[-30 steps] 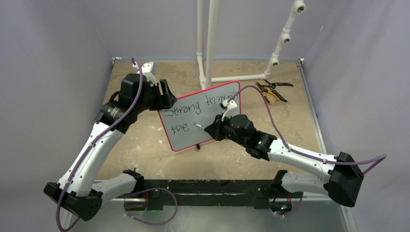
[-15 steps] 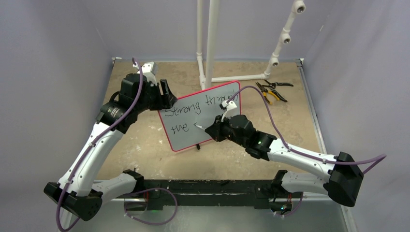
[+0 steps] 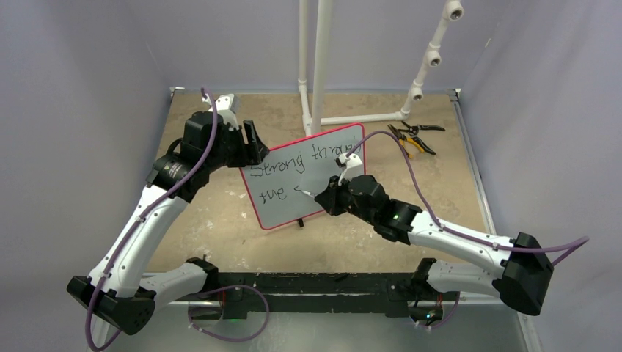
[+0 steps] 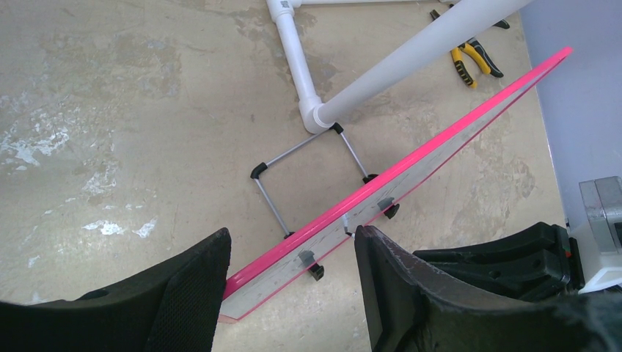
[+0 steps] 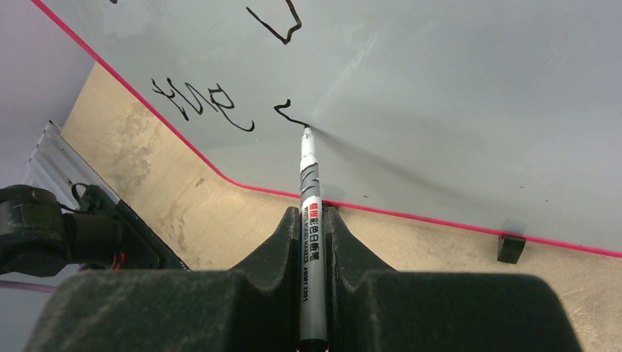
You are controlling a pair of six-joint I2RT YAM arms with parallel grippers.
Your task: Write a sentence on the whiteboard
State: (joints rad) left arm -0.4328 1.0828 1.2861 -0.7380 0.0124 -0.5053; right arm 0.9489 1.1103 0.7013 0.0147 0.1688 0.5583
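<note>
The whiteboard [image 3: 323,192], red-edged, stands tilted on the table's middle. The sentence [image 3: 287,163] shows as black writing: "Strong" and part of a further word on top, "the" below [image 5: 202,103]. My right gripper [image 3: 328,196] [image 5: 312,213] is shut on a grey marker [image 5: 309,187]. The marker's tip touches the board at the end of a short fresh stroke [image 5: 288,112] just after "the". My left gripper [image 3: 251,149] [image 4: 292,233] is open at the board's upper left edge. The board's pink rim [image 4: 411,163] runs between the fingers without being clamped.
A white pipe frame [image 3: 315,66] [image 4: 299,70] stands just behind the board. Yellow-handled pliers [image 3: 411,139] [image 4: 473,62] lie at the back right. The board leans on a wire stand [image 4: 308,158] and small black feet [image 5: 510,248]. Grey walls enclose the table.
My right gripper has shifted slightly with the marker on the board, and the short stroke after "the" has grown a little. The left arm and the board have not moved.
</note>
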